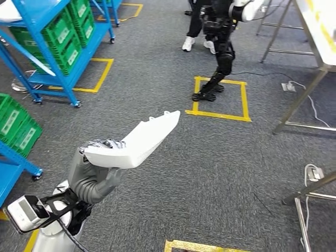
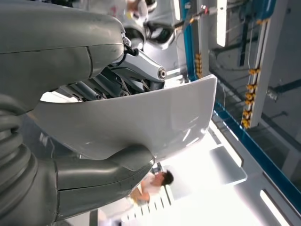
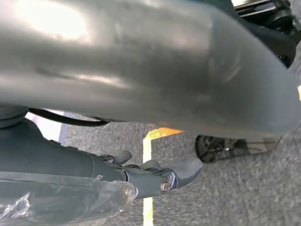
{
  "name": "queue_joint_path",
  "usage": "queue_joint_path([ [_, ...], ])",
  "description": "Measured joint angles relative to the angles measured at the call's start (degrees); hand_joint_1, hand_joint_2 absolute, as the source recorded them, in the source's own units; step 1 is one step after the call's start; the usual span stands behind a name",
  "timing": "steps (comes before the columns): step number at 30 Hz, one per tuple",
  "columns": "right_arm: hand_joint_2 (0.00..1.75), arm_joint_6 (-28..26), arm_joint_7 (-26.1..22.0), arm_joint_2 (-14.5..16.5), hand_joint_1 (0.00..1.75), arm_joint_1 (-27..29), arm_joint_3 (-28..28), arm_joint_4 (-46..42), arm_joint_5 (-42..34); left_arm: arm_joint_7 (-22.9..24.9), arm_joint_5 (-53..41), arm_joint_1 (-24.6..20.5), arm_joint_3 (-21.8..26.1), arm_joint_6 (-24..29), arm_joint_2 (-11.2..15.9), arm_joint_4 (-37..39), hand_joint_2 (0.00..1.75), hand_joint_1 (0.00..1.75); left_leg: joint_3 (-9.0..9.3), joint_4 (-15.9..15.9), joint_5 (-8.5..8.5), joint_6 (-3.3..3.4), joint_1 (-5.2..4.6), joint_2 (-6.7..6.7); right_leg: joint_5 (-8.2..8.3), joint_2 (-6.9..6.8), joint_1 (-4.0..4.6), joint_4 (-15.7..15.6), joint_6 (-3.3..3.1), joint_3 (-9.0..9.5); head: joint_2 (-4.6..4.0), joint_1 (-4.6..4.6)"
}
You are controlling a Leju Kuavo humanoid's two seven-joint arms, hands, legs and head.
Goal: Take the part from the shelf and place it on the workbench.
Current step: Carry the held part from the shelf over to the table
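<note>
Above the grey carpeted floor (image 1: 158,68), a long white part (image 1: 136,143) is held by the left hand (image 1: 93,178), with the thumb under it and the fingers (image 2: 142,70) pressed on its upper face. The part is raised in the air and points forward and to the right, towards yellow tape squares (image 1: 218,100) on the floor. Blue shelves (image 1: 51,47) with green bins (image 1: 65,42) are seen at the left, and the tabletop (image 1: 317,31) at the far right. The right hand (image 3: 149,176) hangs low over the carpet; whether its fingers are curled or spread cannot be told.
</note>
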Motion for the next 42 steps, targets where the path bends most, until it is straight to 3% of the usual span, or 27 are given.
queue_joint_path([
  [2, 0.00, 0.1, 0.0, 0.0, 0.00, 0.0, -0.1, 0.0, 0.4, 0.2, 0.4, 0.0, 0.1, -0.4, 0.0, 0.3, 1.75, 1.75, 0.45, 0.0, -0.40, -0.45, -0.11, 1.30, 3.10, -2.07, 0.12, -7.7, -0.01, 4.56, 0.00, 0.02],
  [4, 0.00, 0.1, 0.0, 0.0, 0.00, -0.1, -0.1, 0.0, 0.5, 0.2, 0.6, -0.1, 0.1, -0.5, 0.0, 0.5, 1.75, 1.75, 0.87, 0.0, -0.80, -1.07, -0.42, 2.27, 4.30, -3.63, 0.35, -12.6, -0.59, 7.39, 0.00, -0.18],
  [5, 0.00, 0.2, 0.0, 0.0, 0.00, -0.1, -0.1, 0.0, 0.6, 0.2, 0.7, -0.2, 0.1, -0.5, 0.0, 0.6, 1.75, 1.75, 1.01, 0.0, -0.88, -1.37, -0.56, 2.72, 4.15, -3.60, 0.53, -13.1, -1.03, 7.58, -0.01, -0.27],
  [7, 0.00, 0.2, 0.1, 0.0, 0.00, -0.1, -0.2, 0.0, 0.6, 0.2, 0.7, -0.3, 0.1, -0.4, 0.0, 0.8, 1.75, 1.75, 1.31, -0.2, -1.04, -2.01, -0.40, 3.52, 4.30, -2.17, 0.54, -13.2, -1.90, 7.34, -0.01, -0.40],
  [8, 0.00, 0.1, 0.1, 0.0, 0.00, -0.1, -0.3, 0.0, 0.6, 0.2, 0.7, -0.3, 0.1, -0.4, 0.0, 0.9, 1.75, 1.75, 1.25, 0.2, -1.55, -2.35, -0.25, 2.93, 4.37, -1.47, 0.48, -13.3, -2.26, 7.34, -0.01, -0.43],
  [10, 0.00, 0.1, 0.1, 0.1, 0.00, -0.3, -0.4, 0.0, 0.7, 0.2, 0.5, -0.3, 0.1, -0.4, 0.1, 1.0, 1.75, 1.75, -0.56, 4.5, -4.29, -2.80, -0.02, 0.17, 4.57, -0.05, 0.24, -13.6, -2.86, 7.43, 0.00, -0.70],
  [11, 0.00, 0.1, 0.1, 0.1, 0.00, -0.3, -0.4, 0.0, 0.7, 0.2, 0.4, -0.3, 0.1, -0.4, 0.1, 1.1, 1.75, 1.75, -2.46, 8.3, -6.17, -2.83, 0.00, -1.33, 4.61, 0.67, 0.23, -13.6, -3.02, 7.41, 0.00, -0.84],
  [13, 0.00, 0.1, 0.1, 0.1, 0.00, -0.4, -0.5, 0.0, 0.7, 0.1, 0.0, 0.1, 0.1, -0.3, 0.1, 1.3, 1.75, 1.75, -6.38, 15.4, -8.52, -2.75, -0.01, -2.44, 4.65, 2.22, 0.27, -13.6, -3.18, 7.36, 0.00, -1.04],
  [14, 0.00, 0.0, 0.2, 0.1, 0.00, -0.3, -0.6, 0.0, 0.9, -0.1, -0.3, 0.4, 0.1, -0.1, 0.2, 1.3, 1.75, 1.75, -7.31, 16.5, -8.14, -2.63, -0.02, -2.58, 4.66, 3.05, 0.29, -13.6, -3.19, 7.36, -0.01, -1.03],
  [15, 0.00, -0.2, 0.4, 0.1, 0.00, -0.3, -0.8, 0.0, 1.0, -0.4, -0.6, 0.7, 0.0, 0.1, 0.2, 1.3, 1.75, 1.75, -7.20, 15.6, -6.72, -2.48, -0.01, -2.74, 4.69, 3.92, 0.28, -13.6, -3.16, 7.38, -0.01, -1.05],
  [16, 0.00, -0.3, 0.6, 0.1, 0.00, -0.3, -0.9, 0.0, 1.2, -0.7, -0.9, 1.1, 0.0, 0.3, 0.2, 1.4, 1.75, 1.75, -6.09, 12.7, -4.57, -2.31, 0.00, -3.18, 4.74, 4.80, 0.23, -13.6, -3.07, 7.42, -0.01, -1.05],
  [18, 0.00, -0.7, 0.8, 0.1, 0.00, -0.3, -1.2, 0.0, 1.6, -1.1, -1.3, 1.5, -0.1, 0.7, 0.2, 1.4, 1.75, 1.75, -2.86, 5.1, -0.84, -2.06, 0.23, -6.09, 4.85, 6.41, 0.20, -13.4, -2.67, 7.26, -0.01, -1.09],
  [20, 0.00, -0.9, 0.8, 0.1, 0.00, -0.4, -1.6, 0.0, 1.8, -1.2, -1.6, 1.5, 0.0, 1.1, 0.0, 1.4, 1.75, 1.75, -1.20, 1.1, 0.26, -1.84, 0.35, -8.31, 5.03, 7.74, 0.16, -13.4, -1.98, 6.82, -0.01, -1.12],
  [22, 0.00, -1.0, 0.8, 0.1, 0.00, -0.3, -2.2, 0.1, 1.9, -1.1, -1.8, 1.4, 0.0, 1.6, -0.4, 1.5, 1.75, 1.75, -1.11, 0.6, 0.34, -1.28, 0.32, -7.37, 5.34, 8.87, 0.00, -13.7, -1.25, 6.26, 0.00, -1.12],
  [23, 0.00, -1.0, 0.7, 0.1, 0.00, -0.3, -2.4, 0.1, 2.0, -0.9, -1.9, 1.3, 0.0, 1.6, -0.7, 1.5, 1.75, 1.75, -1.08, 0.4, 0.45, -0.90, 0.35, -6.65, 5.16, 8.30, 0.06, -13.5, -1.00, 5.96, 0.00, -1.05],
  [24, 0.00, -1.1, 0.7, 0.1, 0.00, -0.3, -2.6, 0.1, 2.0, -0.7, -1.9, 1.2, 0.0, 1.6, -1.0, 1.5, 1.75, 1.75, -1.01, 0.3, 0.57, -0.53, 0.38, -5.84, 4.39, 6.86, 0.19, -12.4, -0.81, 5.33, 0.00, -0.83],
  [26, 0.00, -1.0, 0.7, 0.1, 0.00, -0.4, -2.9, 0.1, 2.0, -0.5, -1.9, 1.2, 0.0, 1.4, -1.3, 1.5, 1.75, 1.75, -0.91, 0.2, 0.59, -0.01, 0.20, -4.19, 0.86, 2.68, 0.45, -6.5, -0.51, 2.76, -0.01, -0.48],
  [27, 0.00, -0.8, 0.7, 0.1, 0.00, -0.4, -3.0, 0.1, 2.1, -0.6, -2.0, 1.2, 0.0, 1.2, -1.3, 1.5, 1.75, 1.75, -0.88, 0.2, 0.53, 0.15, 0.08, -3.29, -1.16, 1.35, 0.46, -2.5, -0.35, 0.97, -0.01, -0.40],
  [29, 0.00, -0.6, 0.6, 0.1, 0.00, -0.4, -3.3, 0.1, 2.1, -0.9, -2.1, 1.1, 0.1, 1.0, -1.2, 1.6, 1.75, 1.75, -0.79, 0.2, 0.38, 0.23, -0.05, -1.51, -2.87, 0.38, 0.42, 2.4, -0.14, -1.13, 0.00, -0.40],
  [30, 0.00, -0.5, 0.6, 0.1, 0.00, -0.4, -3.4, 0.1, 2.2, -1.1, -2.1, 1.1, 0.1, 1.1, -1.2, 1.6, 1.75, 1.75, -0.68, 0.2, 0.27, 0.18, -0.05, -0.71, -2.12, 0.17, 0.39, 1.7, -0.10, -0.60, 0.00, -0.40],
  [31, 0.00, -0.5, 0.6, 0.1, 0.00, -0.4, -3.5, 0.1, 2.2, -1.2, -2.0, 1.1, 0.1, 1.2, -1.2, 1.6, 1.75, 1.75, -0.49, 0.2, 0.11, 0.07, -0.05, 0.03, -0.55, -0.24, 0.37, -1.1, -0.08, 1.06, 0.00, -0.39],
  [33, 0.00, -0.6, 0.5, 0.2, 0.00, -0.4, -3.7, 0.2, 2.3, -1.1, -1.9, 0.9, 0.2, 1.3, -1.2, 1.7, 1.75, 1.75, 0.05, 0.3, -0.39, -0.42, -0.28, 1.24, 2.52, -2.56, 0.44, -8.9, -0.25, 5.62, 0.00, -0.34],
  [35, 0.00, -0.6, 0.4, 0.2, 0.00, -0.6, -3.7, 0.2, 2.3, -1.0, -1.8, 0.7, 0.3, 1.3, -1.3, 1.6, 1.75, 1.75, 0.46, 0.4, -0.76, -0.95, -0.68, 2.18, 3.58, -3.89, 0.60, -12.9, -0.82, 7.89, 0.00, -0.52],
  [37, 0.00, -0.6, 0.3, 0.3, 0.00, -0.6, -3.9, 0.3, 2.3, -0.8, -1.7, 0.7, 0.3, 1.3, -1.4, 1.6, 1.75, 1.75, 0.69, 0.2, -0.86, -1.41, -0.77, 3.07, 3.63, -2.74, 0.70, -13.1, -1.56, 7.73, 0.00, -0.74],
  [38, 0.00, -0.7, 0.3, 0.3, 0.00, -0.6, -4.0, 0.3, 2.3, -0.8, -1.7, 0.6, 0.3, 1.3, -1.5, 1.6, 1.75, 1.75, 0.76, 0.3, -1.11, -1.74, -0.64, 2.76, 3.71, -2.11, 0.64, -13.2, -1.88, 7.70, 0.00, -0.76],
  [40, 0.00, -0.8, 0.3, 0.3, 0.00, -0.8, -4.2, 0.3, 2.3, -0.7, -1.6, 0.6, 0.3, 1.3, -1.6, 1.6, 1.75, 1.75, -0.39, 3.2, -3.14, -2.33, -0.37, 0.52, 3.91, -0.75, 0.35, -13.4, -2.51, 7.77, 0.00, -0.87],
  [42, 0.00, -0.8, 0.3, 0.3, 0.00, -1.0, -4.2, 0.3, 2.3, -0.6, -1.6, 0.7, 0.4, 1.3, -1.6, 1.6, 1.75, 1.75, -4.04, 10.4, -6.61, -2.54, -0.25, -1.86, 3.99, 0.65, 0.17, -13.4, -2.85, 7.75, 0.00, -1.11],
])
